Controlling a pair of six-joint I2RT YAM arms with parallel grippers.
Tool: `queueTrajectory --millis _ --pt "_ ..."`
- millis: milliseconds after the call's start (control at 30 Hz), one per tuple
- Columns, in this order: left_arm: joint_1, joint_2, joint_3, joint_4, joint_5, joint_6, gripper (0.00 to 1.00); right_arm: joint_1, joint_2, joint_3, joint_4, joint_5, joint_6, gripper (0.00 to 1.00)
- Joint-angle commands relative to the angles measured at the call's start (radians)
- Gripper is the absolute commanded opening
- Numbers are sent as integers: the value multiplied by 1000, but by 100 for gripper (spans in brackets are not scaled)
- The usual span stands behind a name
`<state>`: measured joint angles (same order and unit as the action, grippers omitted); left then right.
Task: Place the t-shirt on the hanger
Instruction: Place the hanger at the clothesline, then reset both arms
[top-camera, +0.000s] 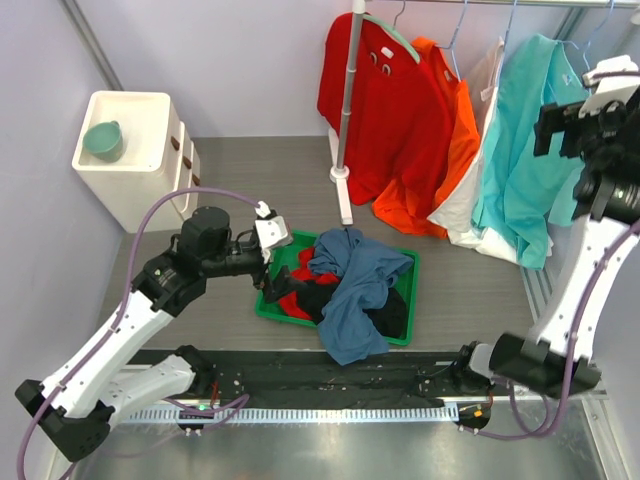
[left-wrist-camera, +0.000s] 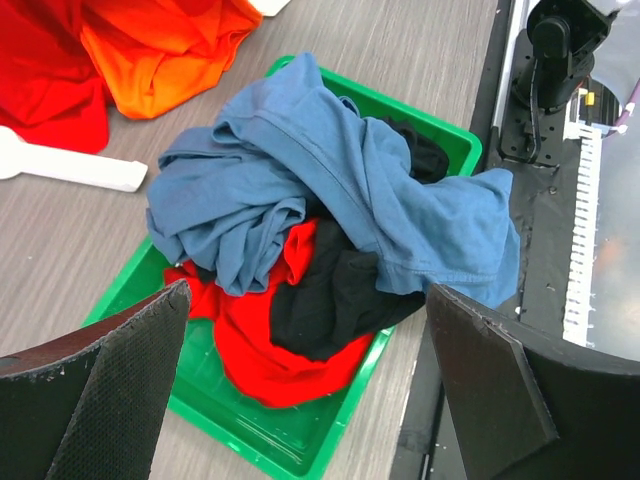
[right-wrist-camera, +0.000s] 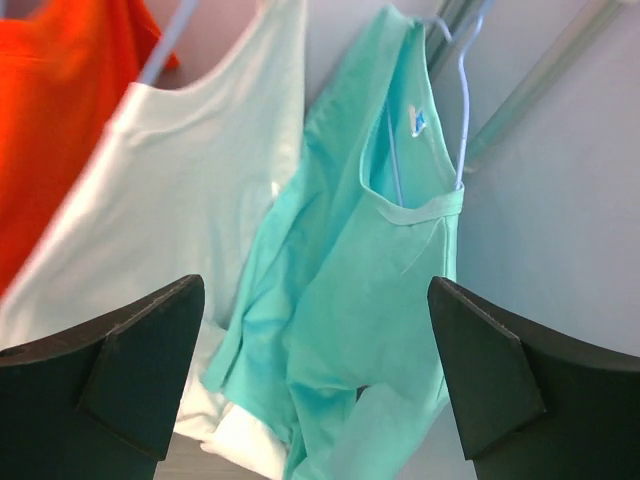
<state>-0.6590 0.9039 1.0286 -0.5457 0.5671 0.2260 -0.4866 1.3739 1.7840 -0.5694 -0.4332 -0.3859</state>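
The turquoise t-shirt (top-camera: 528, 150) hangs from the rail at the right, draped on the thin pale-blue hanger (right-wrist-camera: 462, 90), whose wire passes through the neck beside a small white label; the shirt takes up the middle of the right wrist view (right-wrist-camera: 370, 300). My right gripper (right-wrist-camera: 315, 375) is open and empty, raised high and facing the shirt, a little apart from it; in the top view it shows at the far right (top-camera: 560, 125). My left gripper (left-wrist-camera: 300, 400) is open and empty over the near left edge of the green bin (top-camera: 270, 305).
The green bin (left-wrist-camera: 300, 440) holds a slate-blue garment (left-wrist-camera: 330, 190), red and black clothes. A red shirt (top-camera: 375, 110), an orange shirt (top-camera: 455, 140) and a white garment (right-wrist-camera: 190, 190) hang on the rail. A white stand post (top-camera: 345, 150) and a white cabinet (top-camera: 130, 150) stand behind.
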Motion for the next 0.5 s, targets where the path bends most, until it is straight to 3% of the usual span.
queueTrajectory --millis 0,133,300,467 --pt "2 -20 -1 0 -13 -51 100 -3 -136 -178 -81 -49 -13 99" --pt "2 -22 5 -11 -44 -96 100 -3 -223 -395 -157 -47 -97 96" --pt "15 49 85 -144 -140 -220 100 -1 -298 -477 -334 -168 -168 100" --pt "208 131 108 -241 -91 -388 100 80 -351 -520 -515 -225 -189 100"
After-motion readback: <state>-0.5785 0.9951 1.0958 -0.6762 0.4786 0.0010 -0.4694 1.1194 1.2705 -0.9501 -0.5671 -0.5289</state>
